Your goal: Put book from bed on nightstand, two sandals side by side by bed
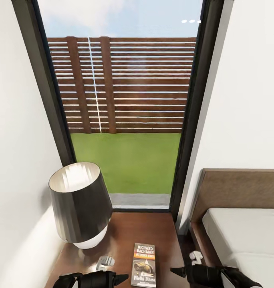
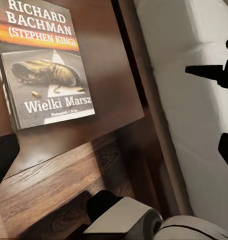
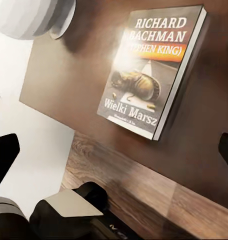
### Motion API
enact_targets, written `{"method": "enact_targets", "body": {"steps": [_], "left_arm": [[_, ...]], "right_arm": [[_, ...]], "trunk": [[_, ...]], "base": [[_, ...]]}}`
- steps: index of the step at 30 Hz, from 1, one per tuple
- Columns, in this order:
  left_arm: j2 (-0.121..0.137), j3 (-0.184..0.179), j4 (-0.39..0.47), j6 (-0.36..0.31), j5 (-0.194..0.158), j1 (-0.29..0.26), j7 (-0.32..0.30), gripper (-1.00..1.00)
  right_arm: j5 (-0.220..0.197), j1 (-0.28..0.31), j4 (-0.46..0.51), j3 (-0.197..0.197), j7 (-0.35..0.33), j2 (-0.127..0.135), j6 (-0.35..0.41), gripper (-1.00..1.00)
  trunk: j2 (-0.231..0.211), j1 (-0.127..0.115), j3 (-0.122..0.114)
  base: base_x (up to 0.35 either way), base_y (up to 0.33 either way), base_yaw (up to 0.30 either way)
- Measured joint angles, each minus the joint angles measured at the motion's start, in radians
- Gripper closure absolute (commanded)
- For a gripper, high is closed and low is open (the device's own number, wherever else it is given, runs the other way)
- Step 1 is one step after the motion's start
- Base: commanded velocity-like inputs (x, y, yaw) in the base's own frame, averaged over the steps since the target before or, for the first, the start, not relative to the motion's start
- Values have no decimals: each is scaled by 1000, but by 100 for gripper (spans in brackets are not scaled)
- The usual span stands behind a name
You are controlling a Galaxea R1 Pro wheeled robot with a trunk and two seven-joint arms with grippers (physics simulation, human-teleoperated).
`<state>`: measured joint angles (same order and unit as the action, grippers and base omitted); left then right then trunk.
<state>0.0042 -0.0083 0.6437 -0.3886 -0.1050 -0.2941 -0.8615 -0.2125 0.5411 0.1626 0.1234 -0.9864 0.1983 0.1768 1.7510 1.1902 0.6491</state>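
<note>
- White walls close in on both sides of a tall dark-framed window [image 1: 41, 100], and through the glass I see a slatted wooden fence [image 1: 133, 84] above a strip of grass [image 1: 133, 160].
- Down at the lower edge of the head view, the left gripper [image 1: 121, 277] hangs low over the near part of the nightstand [image 1: 153, 232], dark fingertips aimed toward the book; it grips nothing, but how wide its jaws stand I cannot tell from here.
- The right gripper [image 1: 175, 272] comes in from the other side, over the gap between nightstand and bed, also empty-handed; again I cannot make out whether its jaws are parted or closed.
- Between the two grippers the book [image 1: 144, 265] lies flat and face up on the glossy brown top, touched by neither; the cover's white "RICHARD BACHMAN" lettering and orange strip read plainly in the right wrist view [image 3: 149, 70].
- Beyond the left arm stands a lamp [image 1: 81, 204] with a dark shade on a white base, toward the nightstand's far left corner.
- On the right is the bed [image 1: 249, 240], pale mattress against a brown headboard, just beside the nightstand.
- As I judge it, the book half of the job is done. The sandals remain to be found and set side by side next to the bed.
</note>
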Motion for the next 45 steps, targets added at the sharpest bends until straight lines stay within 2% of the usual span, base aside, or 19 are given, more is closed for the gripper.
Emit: {"method": "enact_targets", "body": {"steps": [6, 7, 22, 27, 32, 35, 40, 45], "left_arm": [[0, 0, -5, 1, 0, 0, 0, -100], [1, 0, -6, 1, 0, 0, 0, -100], [0, -1, -7, 4, 4, 0, 2, -100], [0, -1, -8, 9, 6, 0, 3, -100], [0, -1, -35, 30, 8, 0, 6, -100], [0, 0, -41, 58, 9, 0, 31, -100], [0, -2, -44, 78, 9, 0, 107, -100], [-3, -4, -57, 88, 9, 0, 124, -100]], "right_arm": [[36, 0, -81, 1, 1, 3, -54, -100], [38, 0, -98, 0, 1, 4, -92, -100], [42, -2, -116, -2, 6, 4, -179, -100], [45, -3, -213, 0, 13, 3, -205, -100], [44, -3, -237, -3, 17, 4, -223, -100], [44, -3, -239, -3, 18, 4, -225, -100], [44, -4, -240, -3, 19, 4, -226, -100], [44, -7, -240, -3, 19, 4, -227, -100]], "trunk": [[-42, -23, -19], [-49, -27, -22], [-154, -84, -69], [-189, -104, -85], [-224, -123, -100], [-245, -134, -110], [-280, -153, -125], [-315, -173, -141]], "base": [[0, 0, 0], [0, 0, 0], [0, 0, 0], [0, 0, 0], [0, 0, 0], [0, 0, 0], [0, 0, 0], [0, 0, 0]]}}
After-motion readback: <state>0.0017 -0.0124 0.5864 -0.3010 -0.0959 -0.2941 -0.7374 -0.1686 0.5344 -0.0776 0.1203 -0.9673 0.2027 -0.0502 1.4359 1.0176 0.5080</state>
